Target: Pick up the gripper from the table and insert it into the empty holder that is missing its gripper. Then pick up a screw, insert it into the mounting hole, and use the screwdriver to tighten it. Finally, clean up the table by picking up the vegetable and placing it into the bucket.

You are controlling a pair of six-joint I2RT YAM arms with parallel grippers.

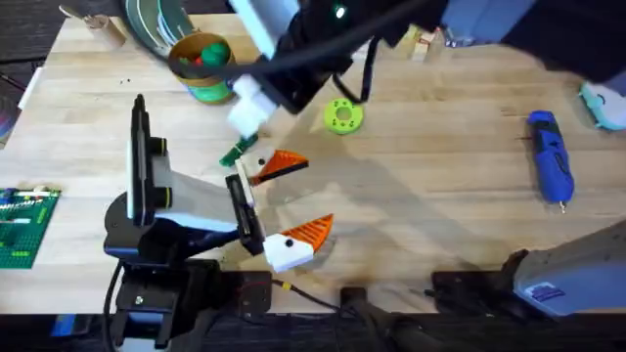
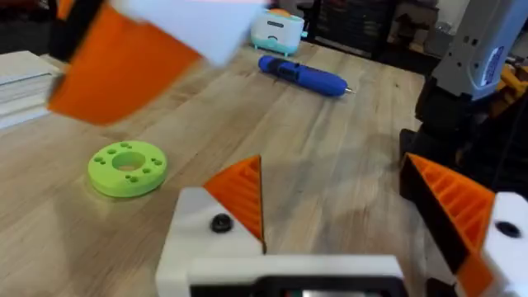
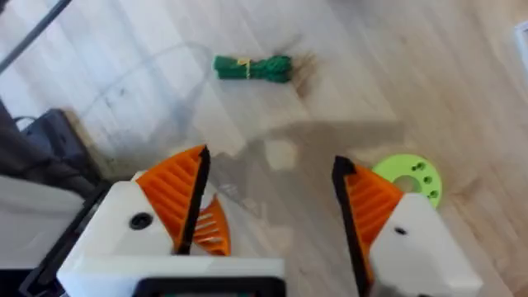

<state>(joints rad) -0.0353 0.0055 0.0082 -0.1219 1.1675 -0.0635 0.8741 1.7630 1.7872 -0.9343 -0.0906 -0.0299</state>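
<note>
**Overhead view.** A green studded plastic baseplate (image 1: 24,227) lies at the left edge of the frame. The left gripper (image 1: 293,200) sits left of centre and points toward the right side of the frame. Its two orange ribbed fingers are spread wide and nothing is between them.

The bucket (image 1: 201,65), a round can with a yellow-orange rim and a green-blue side, stands at upper left and holds red and green pieces. The vegetable (image 1: 235,154), a slim green pod-shaped toy, lies on the wooden table (image 1: 440,205) below the bucket. It is just beside the upper finger of the left gripper, on that finger's left, and outside the jaws.

The right arm crosses the top centre of the frame, dark and blurred. Its white tip hangs just above the vegetable. A round bright-green plastic disc with holes (image 1: 342,115) lies right of that tip. The screwdriver (image 1: 551,156), a blue pen-shaped powered tool, lies at far right, well apart from both grippers.

**Left wrist view.** This view adds the thin metal tip of the screwdriver (image 2: 301,74).

**Right wrist view.** This view shows the right gripper (image 3: 272,206) wide open and empty. The vegetable (image 3: 252,68) is on bare wood beyond the gap and touches neither finger. The disc (image 3: 408,177) is near one finger.
</note>
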